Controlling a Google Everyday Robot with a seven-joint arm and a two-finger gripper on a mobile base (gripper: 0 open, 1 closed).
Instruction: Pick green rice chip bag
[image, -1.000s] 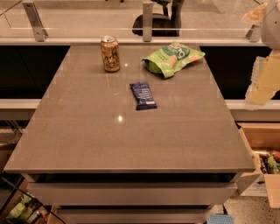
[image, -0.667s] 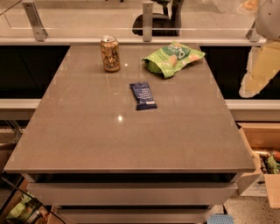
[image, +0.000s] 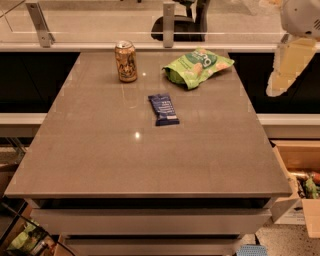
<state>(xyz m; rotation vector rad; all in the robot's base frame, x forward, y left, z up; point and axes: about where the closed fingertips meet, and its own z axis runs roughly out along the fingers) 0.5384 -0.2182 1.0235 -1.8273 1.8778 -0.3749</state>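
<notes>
The claw (image: 286, 67), whose grip I cannot tell, hangs beyond the tabletop (image: 150, 160) edge right of the green bag (image: 197, 67), while the gold can (image: 126, 61) stands left of the bag and the blue bar (image: 163, 109) lies in front of the bag.

Grey tabletop (image: 150, 165) — glass railing (image: 168, 22) behind

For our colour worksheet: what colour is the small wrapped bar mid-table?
Dark blue wrapped bar, camera view; gripper hangs upper right, beside the table.

Around the bag (image: 197, 66): can (image: 126, 61) left, bar (image: 163, 109) before, gripper (image: 278, 82) right
</notes>
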